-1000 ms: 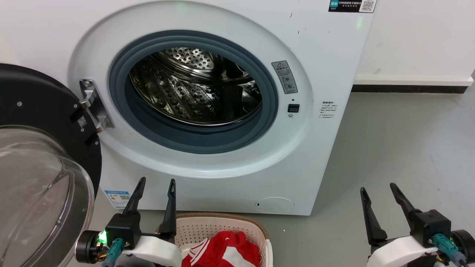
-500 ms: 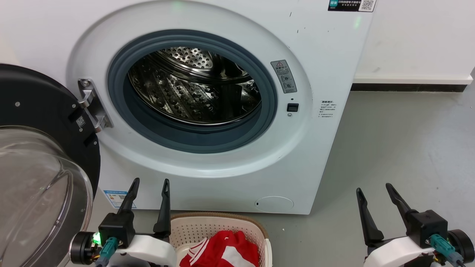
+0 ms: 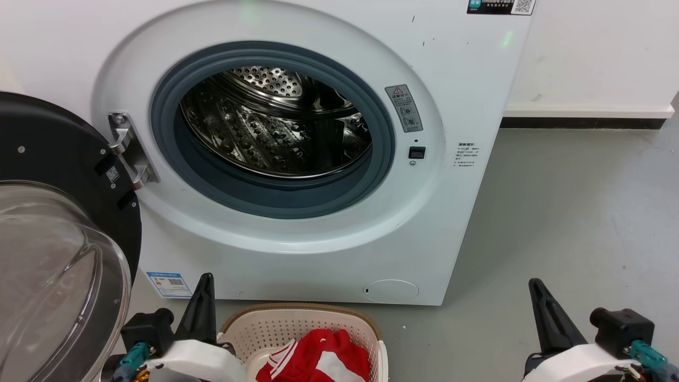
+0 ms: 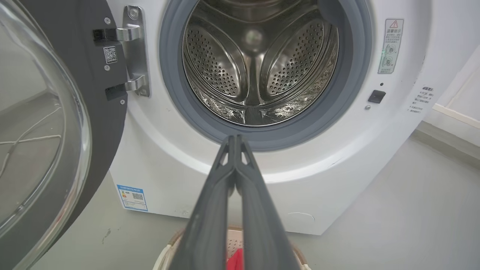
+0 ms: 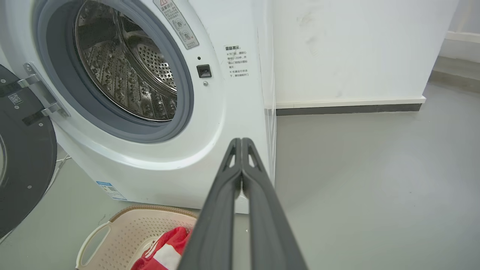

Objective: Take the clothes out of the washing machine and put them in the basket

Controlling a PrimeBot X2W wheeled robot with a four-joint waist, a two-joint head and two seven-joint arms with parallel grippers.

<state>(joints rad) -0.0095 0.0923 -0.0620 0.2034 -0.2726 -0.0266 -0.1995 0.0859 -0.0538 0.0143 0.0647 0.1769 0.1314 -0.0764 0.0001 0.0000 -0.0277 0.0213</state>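
Plainly, left gripper [image 4: 235, 139] and right gripper [image 5: 241, 141] are clenched empty; warning label [image 3: 404, 107] on the washing machine [image 3: 318, 265] is illegible.

Both grippers have closed. A second ago the left gripper [image 3: 206, 282] held its two dark fingers spread apart; now they press together, tip to tip. The right gripper [image 3: 534, 285] has done the same. Both now sit lower in the head view.
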